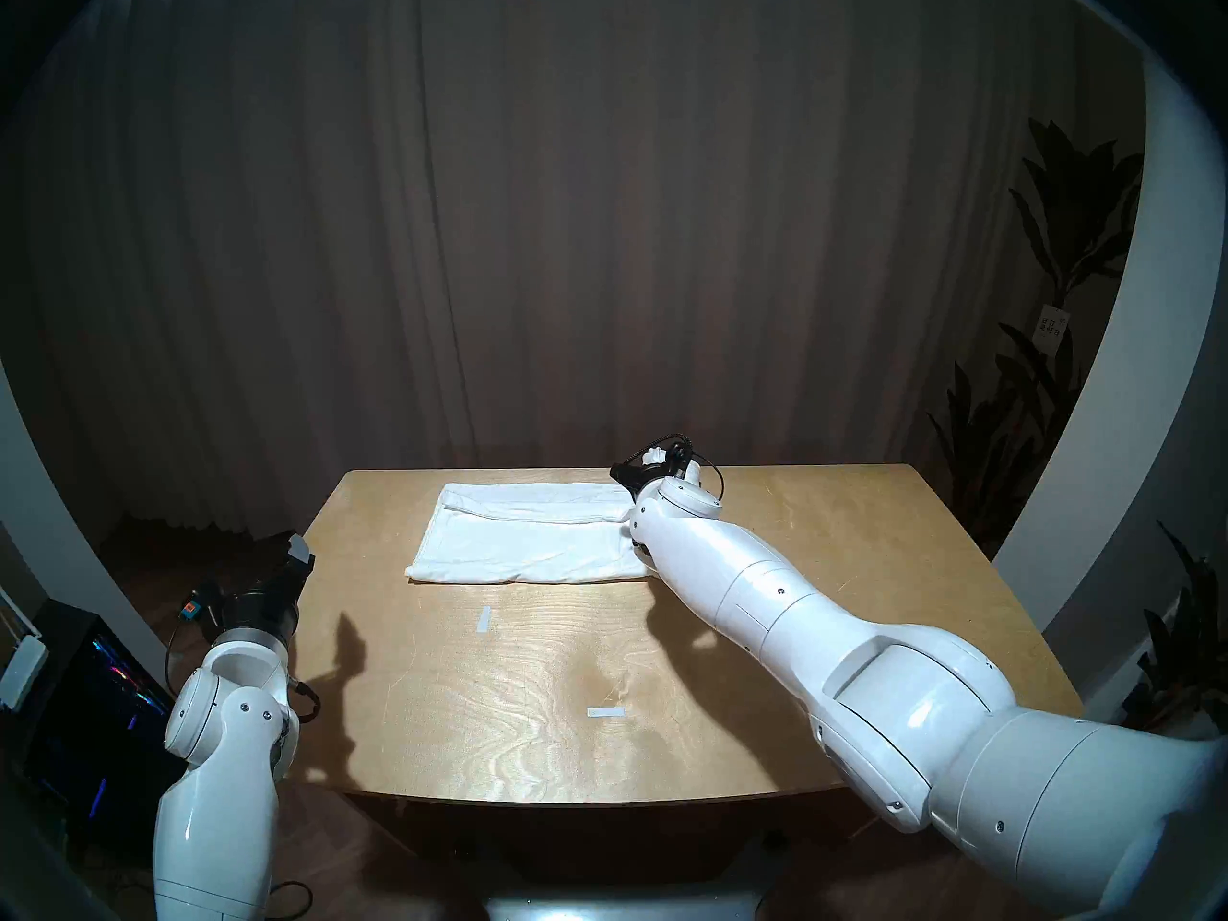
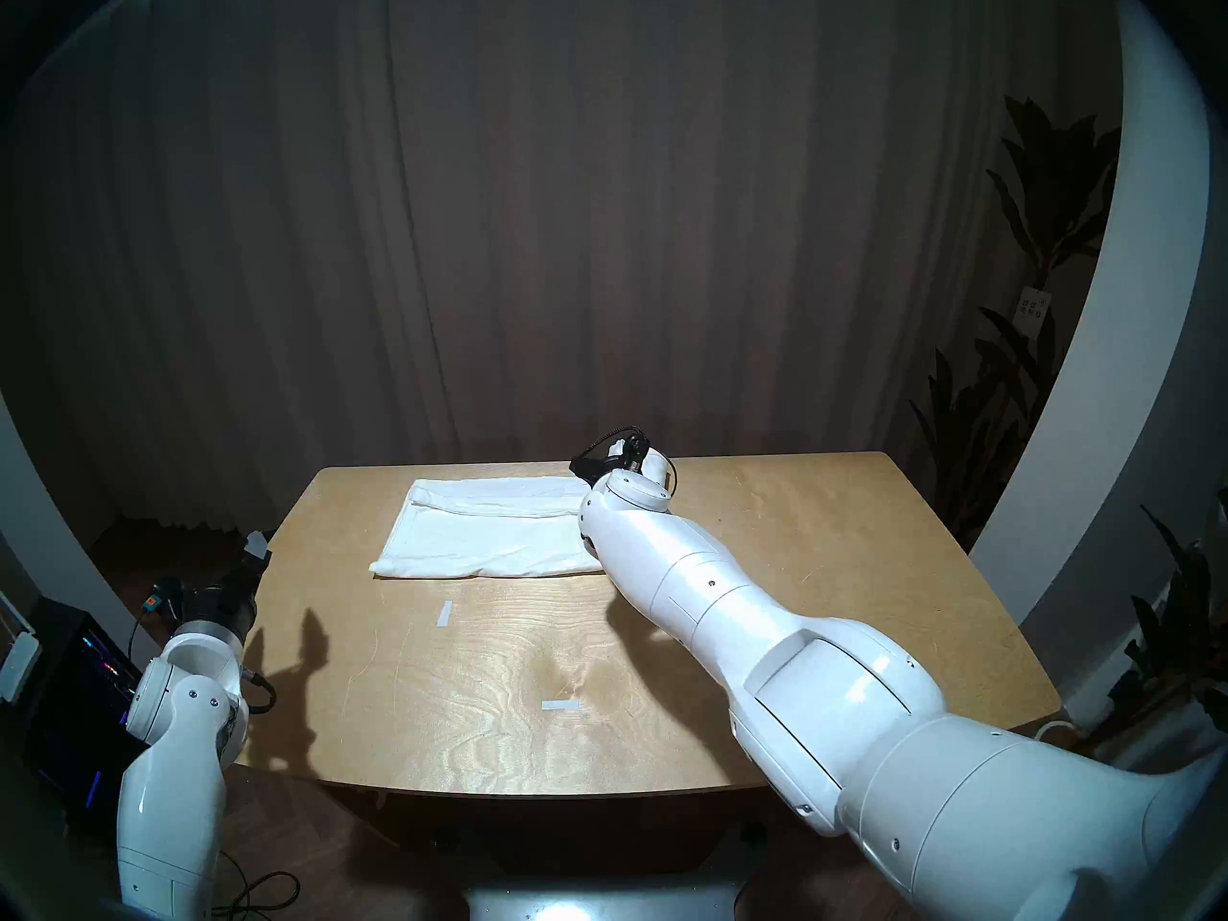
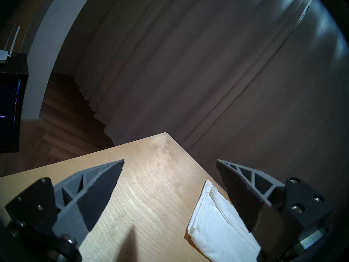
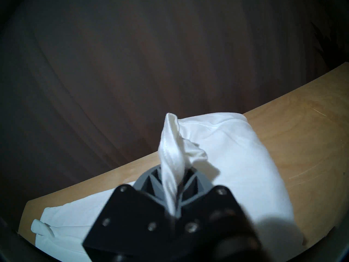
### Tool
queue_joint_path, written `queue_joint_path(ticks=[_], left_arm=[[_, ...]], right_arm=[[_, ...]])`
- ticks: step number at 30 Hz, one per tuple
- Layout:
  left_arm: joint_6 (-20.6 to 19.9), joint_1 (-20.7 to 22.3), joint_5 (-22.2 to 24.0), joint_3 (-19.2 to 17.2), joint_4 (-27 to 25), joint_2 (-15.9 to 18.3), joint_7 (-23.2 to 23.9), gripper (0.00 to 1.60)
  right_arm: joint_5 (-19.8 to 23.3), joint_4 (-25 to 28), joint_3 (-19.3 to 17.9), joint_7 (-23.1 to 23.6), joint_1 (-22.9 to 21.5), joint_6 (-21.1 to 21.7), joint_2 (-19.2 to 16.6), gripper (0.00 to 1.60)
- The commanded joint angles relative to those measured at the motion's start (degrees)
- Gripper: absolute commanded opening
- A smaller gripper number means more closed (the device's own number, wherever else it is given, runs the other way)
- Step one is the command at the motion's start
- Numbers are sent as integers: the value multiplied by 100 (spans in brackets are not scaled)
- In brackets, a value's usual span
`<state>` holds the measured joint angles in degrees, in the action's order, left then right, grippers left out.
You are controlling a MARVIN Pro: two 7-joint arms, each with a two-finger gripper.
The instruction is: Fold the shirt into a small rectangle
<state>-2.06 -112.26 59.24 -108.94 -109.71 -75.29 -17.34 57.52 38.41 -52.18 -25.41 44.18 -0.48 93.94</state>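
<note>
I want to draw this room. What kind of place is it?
Probably a room in a home or studio, set up for robot practice. A wooden table with a white shirt stands before a long dark curtain, and leafy houseplants fill the corner.

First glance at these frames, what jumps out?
The white shirt, already folded into a long band at the far side of the wooden table. The right hand is shut on a pinched-up corner of it at the band's right end; the left hand hangs open by the table's left edge.
</note>
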Motion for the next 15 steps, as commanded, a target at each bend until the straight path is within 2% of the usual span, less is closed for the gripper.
queue_joint_path(ticks=[1,4,7,15], left_arm=[[113,-134,23,-225,-170,-33,21,160],[119,-177,31,-288,-182,-45,32,160],[128,-239,31,-386,-201,-64,43,160],[120,-323,45,-543,-199,-75,78,160]], right_arm=[[206,-251,-91,-22,-489,-130,651,0],[276,-411,-124,-26,-526,-173,771,0],[463,-670,-298,80,-476,-503,1001,0],[817,-1032,-574,329,-407,-984,1397,0]])
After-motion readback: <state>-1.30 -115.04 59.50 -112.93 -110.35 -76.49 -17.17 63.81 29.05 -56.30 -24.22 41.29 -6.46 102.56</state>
